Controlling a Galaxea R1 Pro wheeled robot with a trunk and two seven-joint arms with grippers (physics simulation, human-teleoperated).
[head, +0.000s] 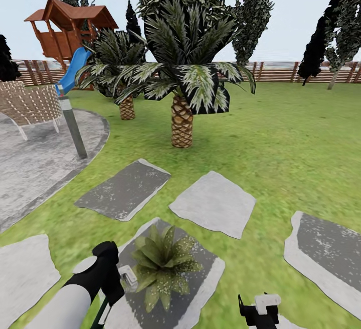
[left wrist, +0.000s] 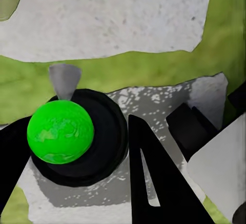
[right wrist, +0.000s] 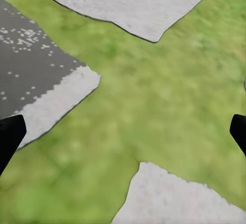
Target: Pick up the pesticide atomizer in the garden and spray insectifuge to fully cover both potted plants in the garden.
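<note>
One potted plant (head: 163,264), a low rosette of speckled green leaves, sits on a dark stepping slab (head: 200,289) at the near centre of the lawn. My left gripper (head: 116,281) is just left of it, almost touching the leaves. In the left wrist view the pesticide atomizer (left wrist: 60,131) appears from above: a green ball top on a round black body with a grey nozzle (left wrist: 64,78). My left gripper (left wrist: 79,126) is shut on it, its black fingers (left wrist: 154,183) pressed against both sides. My right gripper (head: 258,308) hangs open and empty over grass (right wrist: 123,137).
Two scaly-trunked palms (head: 181,123) (head: 126,107) stand ahead on the lawn. A grey post (head: 74,128) rises at the edge of the paved patio (head: 35,163), with a wicker chair (head: 27,103) and a play tower with a blue slide (head: 70,33) behind. A fence (head: 281,70) closes the back.
</note>
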